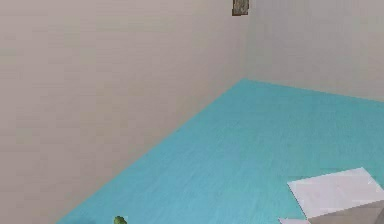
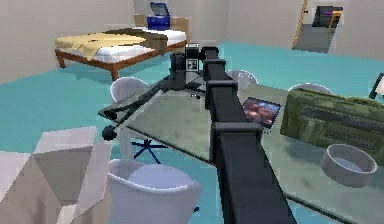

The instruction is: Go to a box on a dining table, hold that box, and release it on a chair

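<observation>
Turquoise floor and pale walls are seen around a glass dining table [image 2: 297, 146], with a bed [image 2: 110, 45] well beyond it. An olive-green box [image 2: 335, 115] is seen lying toward the table's far edge, near its right-hand corner in the arm side view. A grey bowl [image 2: 350, 160] stands closer to the near edge, and a tablet [image 2: 262, 108] lies just beside the arm [image 2: 235, 140]. The arm is stretched across the table's other end, and the gripper [image 2: 112, 127] is seen by the left corner, well apart from the box, with a white chair [image 2: 130, 90] behind it. How the jaws stand cannot be told, nor whether anything is held. The approach is judged unfinished. The arm is best drawn in and the base driven along the near edge until the arm is lined up with the box. The lift should be kept above bowl and tablet so that nothing is swept aside.
</observation>
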### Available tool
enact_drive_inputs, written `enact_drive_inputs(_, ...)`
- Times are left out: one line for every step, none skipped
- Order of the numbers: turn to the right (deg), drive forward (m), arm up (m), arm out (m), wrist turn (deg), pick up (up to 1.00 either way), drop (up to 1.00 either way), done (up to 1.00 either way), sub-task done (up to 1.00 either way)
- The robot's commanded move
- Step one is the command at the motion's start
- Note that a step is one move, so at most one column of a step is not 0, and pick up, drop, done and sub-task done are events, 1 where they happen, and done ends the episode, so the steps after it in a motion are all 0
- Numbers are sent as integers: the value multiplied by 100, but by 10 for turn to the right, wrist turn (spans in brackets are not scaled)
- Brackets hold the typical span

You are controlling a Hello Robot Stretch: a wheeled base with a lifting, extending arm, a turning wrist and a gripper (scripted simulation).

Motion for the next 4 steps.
enact_drive_inputs(0,0,0,0,-210,0,0,0,0)
enact_drive_inputs(0,0,0,-42,0,0,0,0,0)
enact_drive_inputs(-450,0,0,0,0,0,0,0,0)
enact_drive_inputs(-120,0,0,0,0,0,0,0,0)
